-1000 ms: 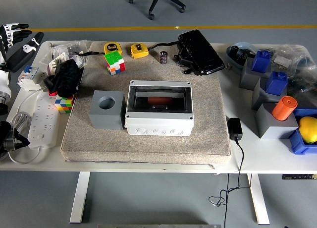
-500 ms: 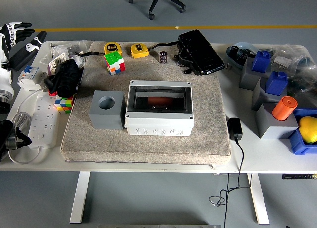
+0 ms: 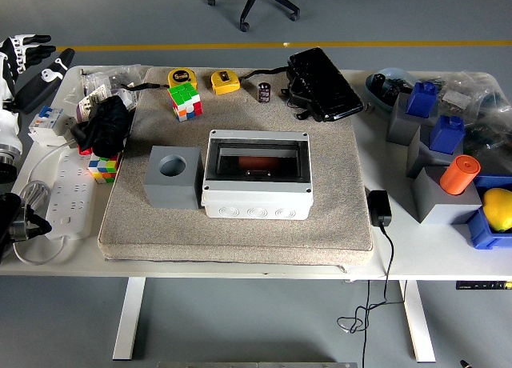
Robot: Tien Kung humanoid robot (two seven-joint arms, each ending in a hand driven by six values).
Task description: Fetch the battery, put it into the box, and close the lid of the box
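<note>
The white box [image 3: 257, 184] sits in the middle of the beige mat [image 3: 336, 224]. Its dark see-through lid lies flat over the opening. A reddish cylinder [image 3: 258, 161] shows through the lid inside the box. A small dark cylinder [image 3: 264, 92] stands upright at the back of the mat. My left hand [image 3: 22, 51] is at the far left back corner, away from the box, fingers spread and holding nothing. The left arm [image 3: 6, 144] runs down the left edge. My right hand is out of view.
A grey block with a round hole [image 3: 172, 176] stands left of the box. Two colour cubes [image 3: 185, 101] [image 3: 104, 166], two yellow tape measures [image 3: 225, 82], a black case [image 3: 324, 84], a power strip [image 3: 68, 194] and grey and blue holders [image 3: 436, 136] lie on and around the mat.
My left hand has barely moved at the left edge. Nothing on the mat has moved.
</note>
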